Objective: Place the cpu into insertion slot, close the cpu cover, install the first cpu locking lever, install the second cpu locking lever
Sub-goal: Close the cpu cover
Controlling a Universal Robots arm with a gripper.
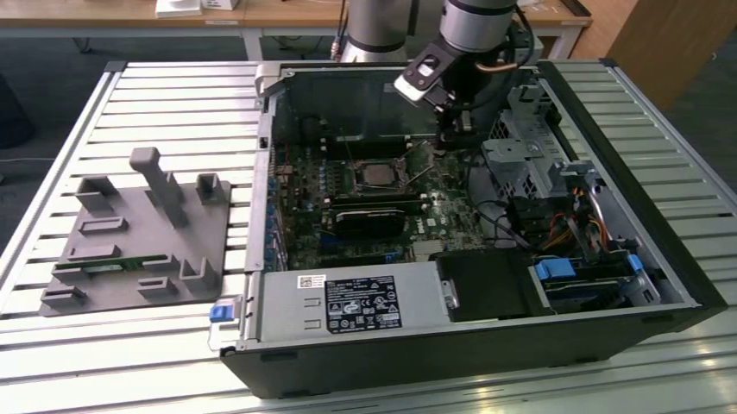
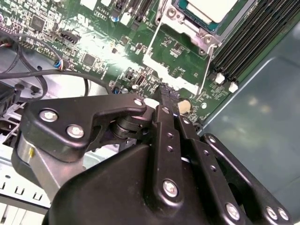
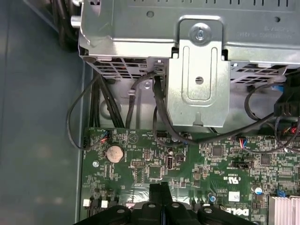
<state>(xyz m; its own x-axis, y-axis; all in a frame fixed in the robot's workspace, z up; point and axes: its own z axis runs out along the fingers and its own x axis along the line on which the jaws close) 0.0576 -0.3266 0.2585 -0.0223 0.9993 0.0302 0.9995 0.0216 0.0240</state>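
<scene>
The cpu [image 2: 206, 8] is sitting in the insertion slot [image 2: 199, 33]. The cpu cover [image 2: 157, 63] is apparently lying open, with the locking lever [image 2: 207, 65] not yet latched. The gripper [image 2: 167, 93], jaws pressed together, is hovering beside the cover.

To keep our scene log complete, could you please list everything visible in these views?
table: one, silver slats, under everything.
computer case: one, black, open, on the table.
motherboard: one, green, inside the case.
cpu: one, pale, in the insertion slot.
cpu cover: one, silvery, open beside the cpu.
fixture tray: one, grey, exterior view's left of the case.
drive cage: one, silver, inside the case.
arm: one, grey, over the case.
gripper: one, black, shut, above the motherboard.
</scene>
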